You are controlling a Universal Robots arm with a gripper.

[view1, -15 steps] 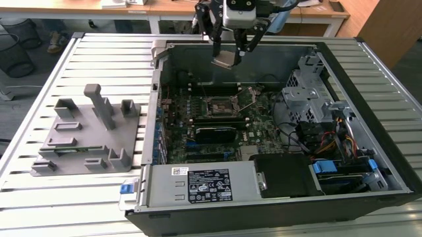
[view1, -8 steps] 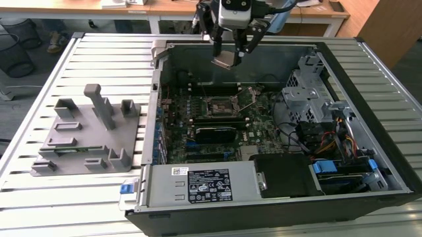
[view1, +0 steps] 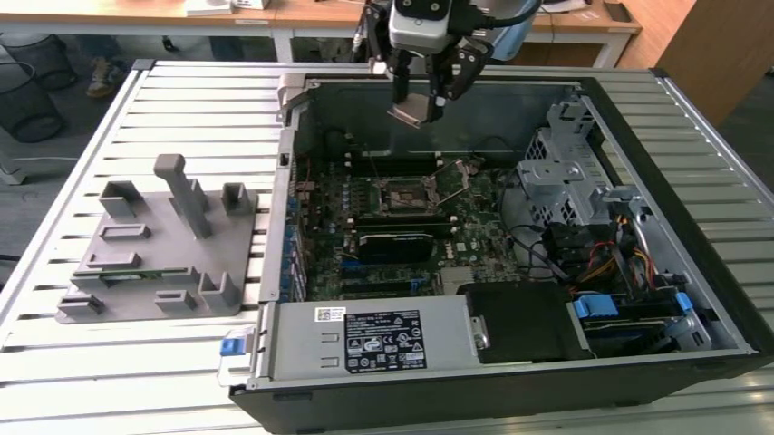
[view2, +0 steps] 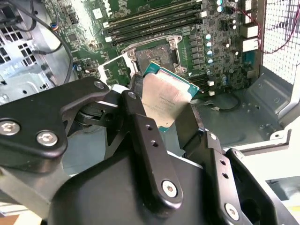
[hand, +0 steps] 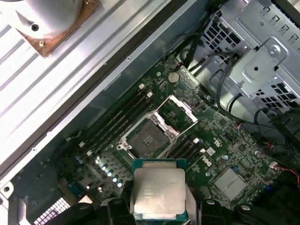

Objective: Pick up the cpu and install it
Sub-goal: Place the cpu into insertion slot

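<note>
Case [view1: 484,403] of computer lying open beneath claw [view1: 420,95], motherboard [view1: 478,213] well below claw, claw clenched on two opposite edges of cpu [hand: 158,191], bare socket [hand: 149,136] below and apart, free air between, cpu tilted, clear of case walls

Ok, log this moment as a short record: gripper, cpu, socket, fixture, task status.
gripper: gripper shut on the cpu, raised above the open computer case
cpu: cpu held by its edges between the fingers, silver top towards both wrist views, clear of the motherboard
socket: socket empty, its metal frame swung open
fixture: grey fixture on the slatted table, at the exterior view's left of the case
status: cpu picked up, not yet seated
</note>
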